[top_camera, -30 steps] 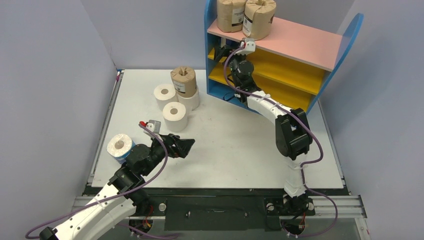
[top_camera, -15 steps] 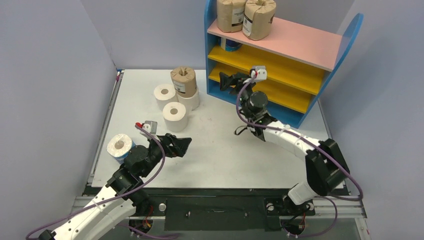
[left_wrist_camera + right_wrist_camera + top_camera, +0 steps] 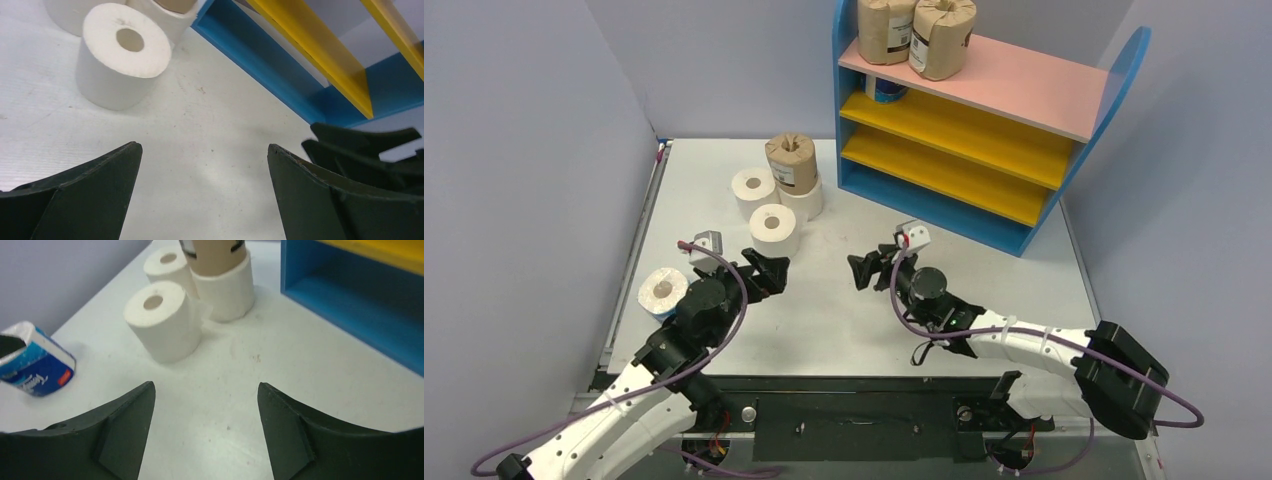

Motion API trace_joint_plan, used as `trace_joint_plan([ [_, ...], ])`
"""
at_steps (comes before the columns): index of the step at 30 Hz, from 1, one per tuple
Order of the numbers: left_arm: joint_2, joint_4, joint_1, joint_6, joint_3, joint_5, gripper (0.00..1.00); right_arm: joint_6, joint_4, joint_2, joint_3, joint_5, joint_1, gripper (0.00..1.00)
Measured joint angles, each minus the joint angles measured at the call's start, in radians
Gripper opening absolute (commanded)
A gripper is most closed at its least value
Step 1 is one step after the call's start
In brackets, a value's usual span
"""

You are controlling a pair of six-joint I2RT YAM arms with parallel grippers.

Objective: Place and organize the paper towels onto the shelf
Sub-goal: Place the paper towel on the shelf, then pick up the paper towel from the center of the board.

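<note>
A fetching step, by the look of it: left gripper (image 3: pixel 769 268) and right gripper (image 3: pixel 861 268) both gape empty. A white roll (image 3: pixel 774 232) stands just ahead of the left gripper, and the shelf (image 3: pixel 944 200) lies well beyond the right. The next move is probably to straddle that roll and close.

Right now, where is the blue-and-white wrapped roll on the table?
In the top view the blue-and-white roll stands near the left edge of the table, left of the left claw and nearer the bases than the closest white roll.
</note>
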Motion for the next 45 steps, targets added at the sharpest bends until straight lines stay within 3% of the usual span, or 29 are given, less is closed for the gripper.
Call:
trace_joint_plan([
  [9, 0.099, -0.083, 0.032, -0.077, 0.047, -0.094, 0.96, 0.119, -0.051, -0.005, -0.129, 0.031, 0.057, 0.68],
  [18, 0.373, -0.206, 0.227, -0.098, 0.232, 0.072, 0.96, 0.235, -0.095, -0.005, -0.129, 0.06, 0.057, 0.68],
  [25, 0.415, -0.28, 0.383, -0.148, 0.302, 0.114, 0.96, 0.286, -0.2, 0.016, -0.083, 0.08, 0.057, 0.68],
  [30, 0.477, -0.415, 0.463, -0.157, 0.441, 0.064, 0.96, 0.293, -0.251, 0.015, -0.081, 0.084, 0.057, 0.69],
  [36, 0.553, -0.651, 0.551, -0.173, 0.641, -0.1, 0.96, 0.29, -0.287, -0.002, -0.082, 0.084, 0.057, 0.69],
  [40, 0.547, -0.734, 0.623, -0.171, 0.648, -0.164, 0.96, 0.281, -0.288, -0.008, -0.082, 0.078, 0.057, 0.69],
  [45, 0.574, -0.735, 0.716, -0.14, 0.621, -0.129, 0.96, 0.273, -0.307, -0.014, -0.082, 0.062, 0.057, 0.69],
])
